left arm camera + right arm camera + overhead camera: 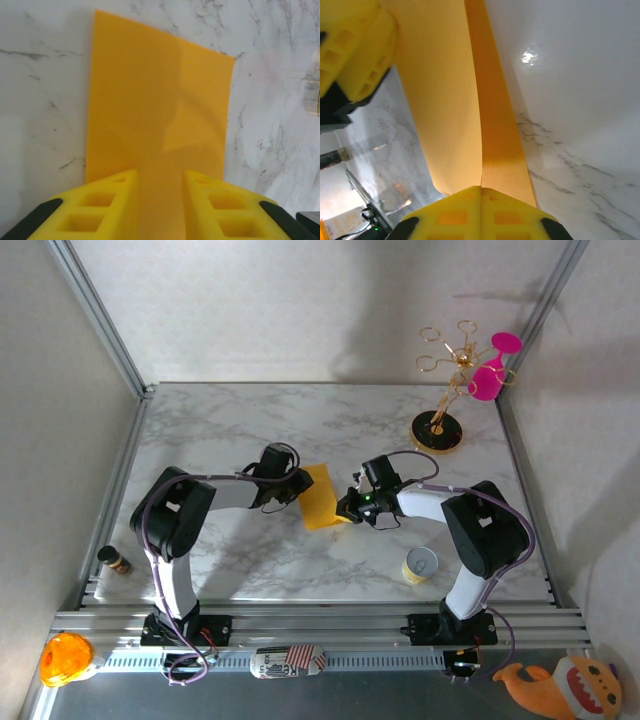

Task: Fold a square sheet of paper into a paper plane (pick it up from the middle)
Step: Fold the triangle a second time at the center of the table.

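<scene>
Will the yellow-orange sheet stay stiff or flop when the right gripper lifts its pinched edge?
Probably floppy: the sheet bows in a curve away from the right gripper shut on its edge. Likely very light, as one thin pinch carries that side. It may slide on the smooth marble table.

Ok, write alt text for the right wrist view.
The right hand, its fingers shut together, pinches the edge of the square sheet of paper, which runs up the frame as a wide pale yellow-orange band beside a narrower, darker one. The left hand's yellow fingers are at the sheet's upper left, with the marble table behind.
</scene>
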